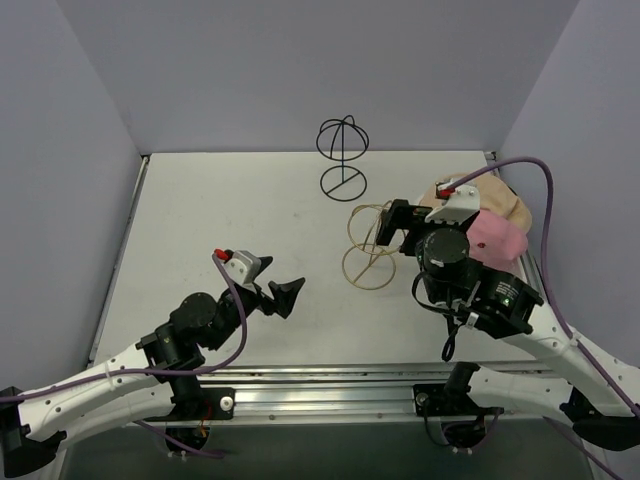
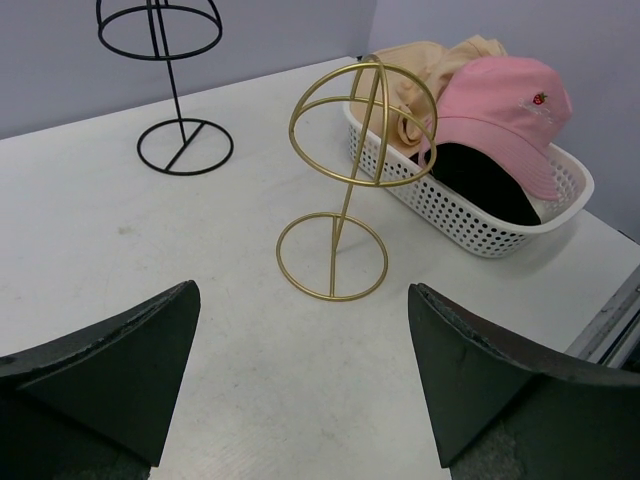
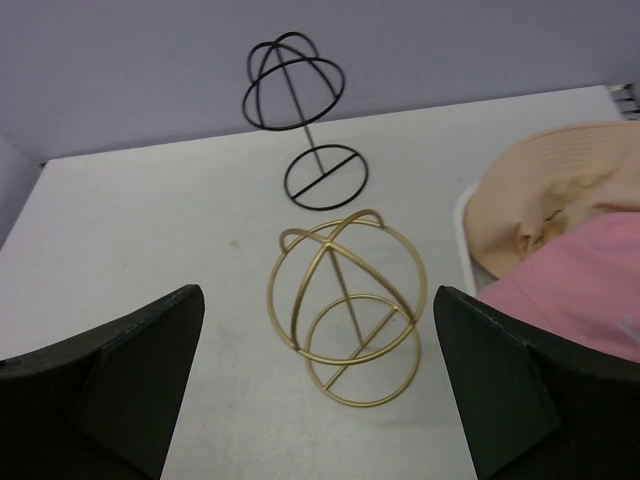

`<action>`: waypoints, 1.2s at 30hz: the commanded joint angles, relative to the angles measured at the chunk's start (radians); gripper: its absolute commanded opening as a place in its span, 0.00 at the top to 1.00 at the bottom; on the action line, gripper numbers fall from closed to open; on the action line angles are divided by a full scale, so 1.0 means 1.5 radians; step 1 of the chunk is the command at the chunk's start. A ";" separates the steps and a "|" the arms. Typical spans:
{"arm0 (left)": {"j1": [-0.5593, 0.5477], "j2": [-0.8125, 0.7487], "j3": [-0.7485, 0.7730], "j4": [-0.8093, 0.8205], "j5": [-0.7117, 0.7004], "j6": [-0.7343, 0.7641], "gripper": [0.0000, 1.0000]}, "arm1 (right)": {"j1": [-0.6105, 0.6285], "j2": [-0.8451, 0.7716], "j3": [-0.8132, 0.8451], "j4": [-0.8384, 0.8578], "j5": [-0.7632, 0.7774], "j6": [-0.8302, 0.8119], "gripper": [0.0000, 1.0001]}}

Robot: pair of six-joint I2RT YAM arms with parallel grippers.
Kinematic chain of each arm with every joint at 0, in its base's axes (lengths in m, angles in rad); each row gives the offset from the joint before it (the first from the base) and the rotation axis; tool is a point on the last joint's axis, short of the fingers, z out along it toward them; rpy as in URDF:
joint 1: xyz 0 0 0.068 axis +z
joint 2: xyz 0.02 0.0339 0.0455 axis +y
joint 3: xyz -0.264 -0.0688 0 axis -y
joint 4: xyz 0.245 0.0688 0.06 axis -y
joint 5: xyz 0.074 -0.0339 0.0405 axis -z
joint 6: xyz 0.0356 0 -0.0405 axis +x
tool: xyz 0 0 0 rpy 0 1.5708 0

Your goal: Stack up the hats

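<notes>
Three hats fill the white tray [image 2: 500,235] (pink hat [image 2: 510,110] over black cap [image 2: 480,185], tan hat [image 2: 420,65] alongside); left gripper [image 2: 300,300] and right gripper [image 3: 318,295] gape wide, holding nothing.

Gold frame [image 2: 350,195]: thin metal wire, glossy. Black frame [image 2: 172,95]: wire too, with a duller coat. Tray [image 2: 470,215] is white perforated plastic with a slight sheen. Pink hat [image 2: 505,110], tan hat [image 2: 420,70], black cap [image 2: 480,180]: all soft matt cloth. Table [image 2: 120,250] smooth, matt white. Left gripper [image 2: 302,292] fingers matt black, grainy.
</notes>
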 commanded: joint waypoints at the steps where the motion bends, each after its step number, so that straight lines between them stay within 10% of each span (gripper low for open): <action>1: -0.002 -0.010 -0.005 0.058 -0.033 0.010 0.06 | -0.041 0.032 0.050 -0.080 0.151 -0.016 0.05; 14: -0.002 0.007 -0.017 0.077 -0.064 0.019 0.06 | -0.565 0.113 0.018 -0.103 -0.196 0.002 0.18; 30: -0.002 0.011 -0.016 0.078 -0.059 0.019 0.06 | -0.725 0.140 -0.122 -0.002 -0.322 0.008 0.28; 36: -0.002 0.012 -0.016 0.077 -0.062 0.019 0.06 | -0.733 0.142 -0.126 0.011 -0.323 -0.002 0.55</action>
